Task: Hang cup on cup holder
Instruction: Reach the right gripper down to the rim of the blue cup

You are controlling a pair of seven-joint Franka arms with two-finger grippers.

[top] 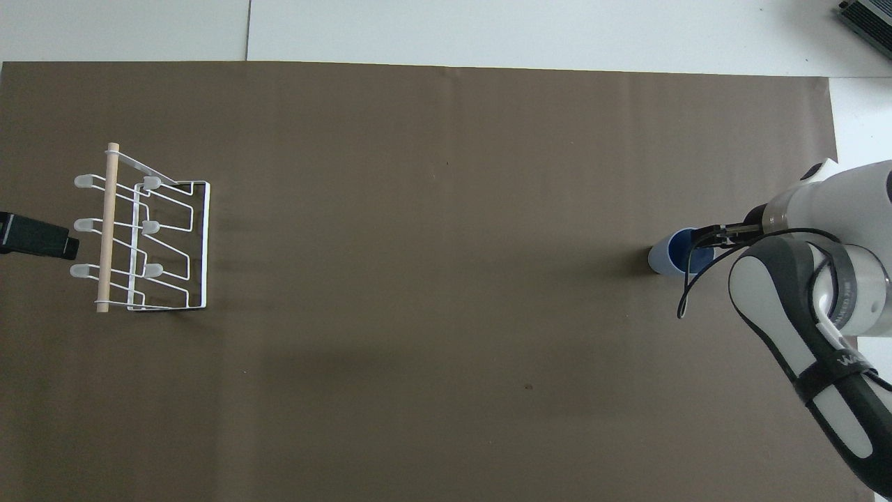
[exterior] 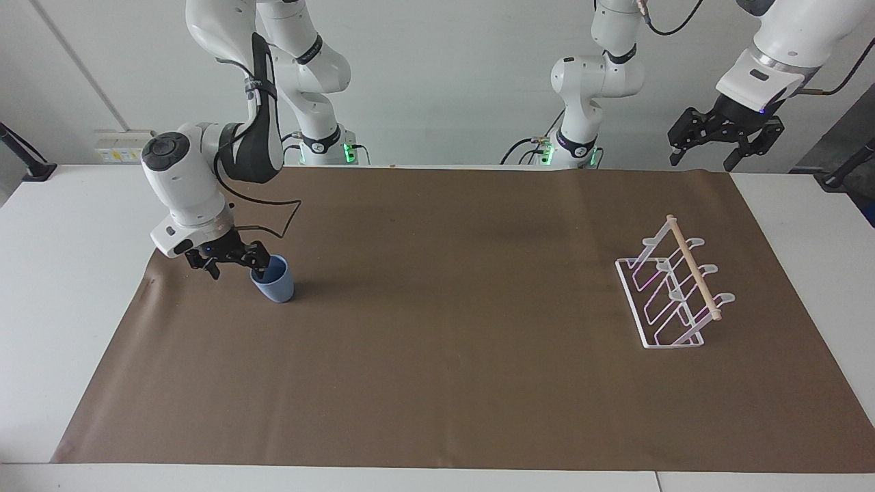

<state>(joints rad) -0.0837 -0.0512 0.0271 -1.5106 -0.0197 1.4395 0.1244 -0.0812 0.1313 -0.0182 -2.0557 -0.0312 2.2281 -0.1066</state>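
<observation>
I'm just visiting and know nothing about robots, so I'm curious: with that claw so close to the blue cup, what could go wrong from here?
1. The right gripper, open, sits against the rim of the cup, one finger seemingly over its mouth; a slight push might tip it.
2. A grip on the thin rim alone may slip when lifting.
3. The cup holder stands at the left arm's end of the table, so carrying it there is a long trip, with chances to drop it.

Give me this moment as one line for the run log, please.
right gripper: open, at cup rim | cup: upright on mat, not lifted | left gripper: open, waiting raised | cup holder: bare
</observation>
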